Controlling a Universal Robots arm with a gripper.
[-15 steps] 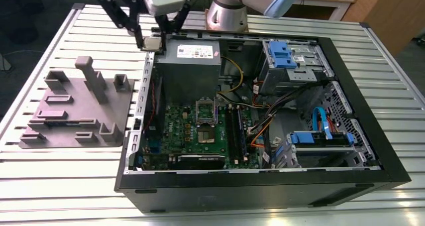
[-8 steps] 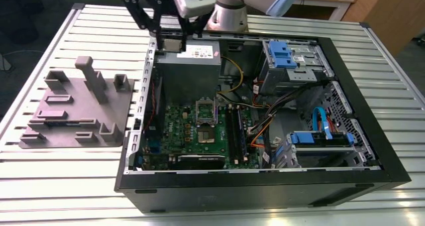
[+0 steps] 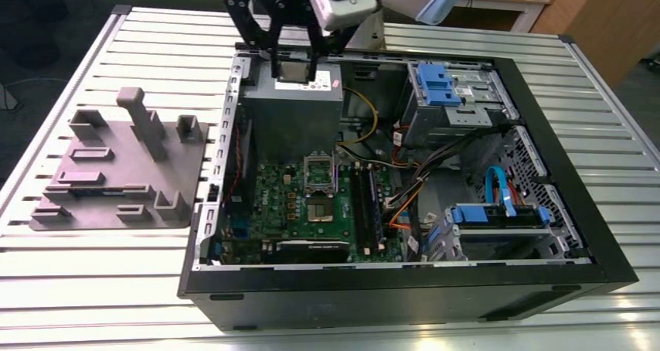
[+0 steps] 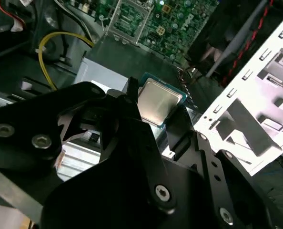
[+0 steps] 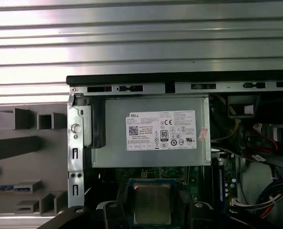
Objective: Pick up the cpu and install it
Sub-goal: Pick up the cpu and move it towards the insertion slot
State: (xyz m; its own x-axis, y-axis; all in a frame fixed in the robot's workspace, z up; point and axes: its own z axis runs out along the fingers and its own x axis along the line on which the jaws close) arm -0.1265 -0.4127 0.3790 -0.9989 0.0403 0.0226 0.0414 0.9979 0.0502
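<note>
Pick is done, install is not. The fingers are clamped on opposite edges of the cpu, narrowed to the chip's width, and nothing else is in the grip. In both wrist views the cpu's silvery top shows flat between the fingers, and it looks level and squarely held.

The cpu hangs in the air above the power supply, over its labelled face and clear of it, not touching. The green motherboard lies just beside the power supply inside the computer case. The metal socket frame on it is near the power supply's edge. The socket looks unoccupied, though the pictures don't let me confirm the frame is fully open.

The grey block fixture sits on the tabletop outside the case, well apart from the power supply, with no chip visible on it.

Judgement: roughly half done. The chip is lifted and carried into the case area. Left to do: reaching the socket, alignment, seating and release.
</note>
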